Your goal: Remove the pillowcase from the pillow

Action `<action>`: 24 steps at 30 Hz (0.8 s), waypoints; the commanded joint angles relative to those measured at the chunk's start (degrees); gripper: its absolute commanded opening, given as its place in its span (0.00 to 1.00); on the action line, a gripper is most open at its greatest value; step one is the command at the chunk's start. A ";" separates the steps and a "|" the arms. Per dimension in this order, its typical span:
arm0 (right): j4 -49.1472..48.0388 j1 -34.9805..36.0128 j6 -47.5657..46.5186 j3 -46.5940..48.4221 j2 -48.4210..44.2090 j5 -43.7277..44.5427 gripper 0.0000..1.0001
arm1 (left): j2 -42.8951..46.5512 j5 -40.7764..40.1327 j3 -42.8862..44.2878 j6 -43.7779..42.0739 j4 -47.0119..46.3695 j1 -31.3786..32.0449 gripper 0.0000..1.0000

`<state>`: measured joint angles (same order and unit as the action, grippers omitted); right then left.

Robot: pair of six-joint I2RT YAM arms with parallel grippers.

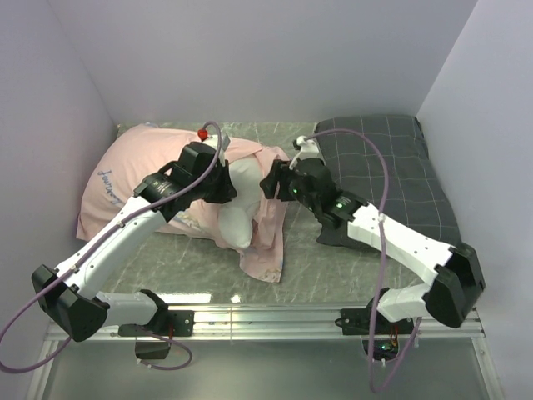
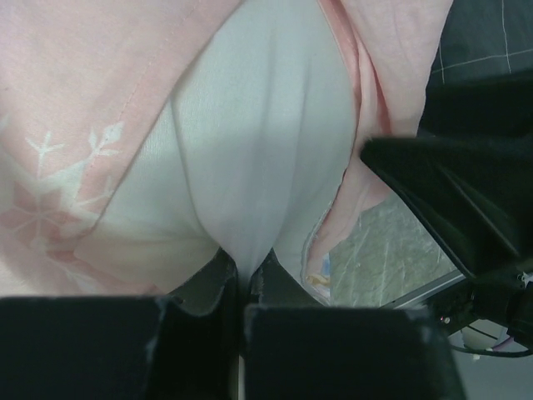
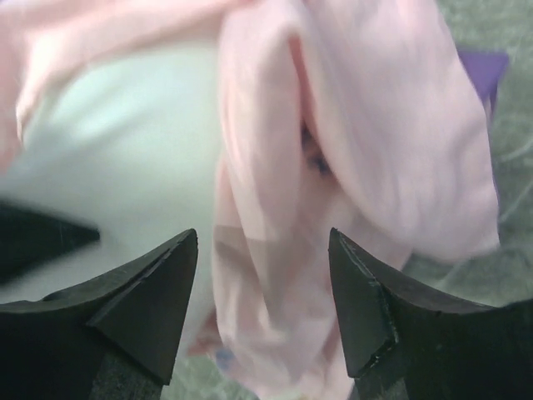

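Centre-left of frame: pillowcase (image 1: 125, 179) bunched, 1 loose flap trailing toward lower centre. Centre: pillow (image 1: 237, 208) bulging out white. The left gripper (image 2: 244, 279) is pinched tight on pillow cloth. The right gripper (image 3: 262, 283) is spread wide, pink folds hanging in the gap. Upper right: dark grey pillow (image 1: 391, 167).

Pillow (image 1: 236, 210) mostly hidden inside pillowcase (image 1: 133, 167)

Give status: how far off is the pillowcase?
Done: one end of the pillow is bared, with the pillowcase mouth bunched around it. In hand: left fingers pinch the white pillow; right fingers are open astride a pink fold, not clamped. Left: most of the pillow sits inside the case and needs pulling out.
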<state>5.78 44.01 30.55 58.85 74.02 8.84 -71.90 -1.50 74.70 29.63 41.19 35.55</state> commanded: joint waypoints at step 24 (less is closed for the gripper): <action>-23.59 -26.44 13.28 8.04 28.28 -36.56 0.15 | 11.42 10.12 19.00 0.15 -2.67 3.39 0.01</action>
<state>-3.53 18.06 37.43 67.96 100.88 -16.27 -65.80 7.49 88.53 27.11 49.23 38.83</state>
